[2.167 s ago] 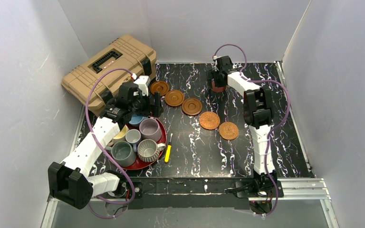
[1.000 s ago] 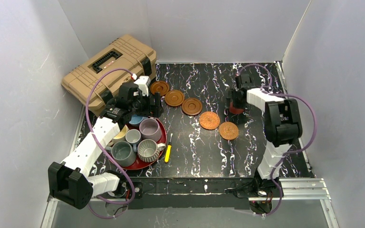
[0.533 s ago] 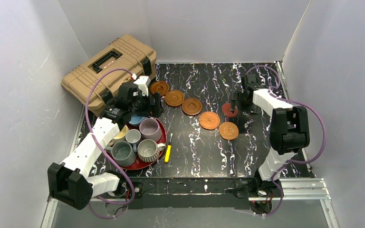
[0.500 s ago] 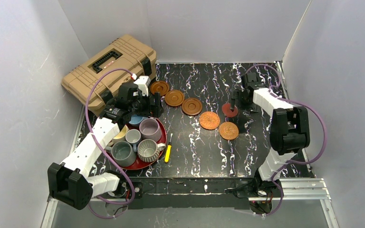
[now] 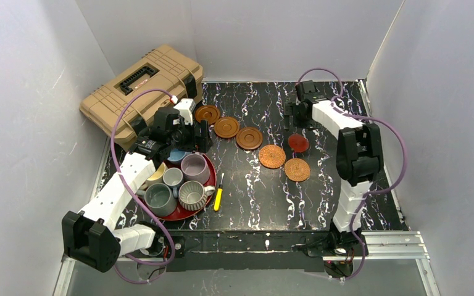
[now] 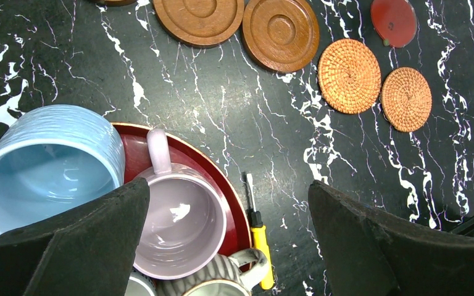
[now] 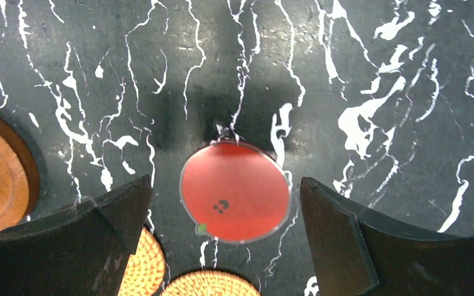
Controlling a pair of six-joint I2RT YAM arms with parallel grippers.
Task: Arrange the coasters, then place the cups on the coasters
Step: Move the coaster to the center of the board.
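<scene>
Six coasters, six cups; one tray, screwdriver, toolbox

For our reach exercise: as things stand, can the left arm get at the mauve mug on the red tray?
Probably yes: the left gripper hangs open above the mauve mug, nothing covers it, though the light blue mug and ribbed mug crowd its sides.

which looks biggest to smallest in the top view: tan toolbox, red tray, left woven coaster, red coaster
1. tan toolbox
2. red tray
3. left woven coaster
4. red coaster, clearly the smallest
</scene>
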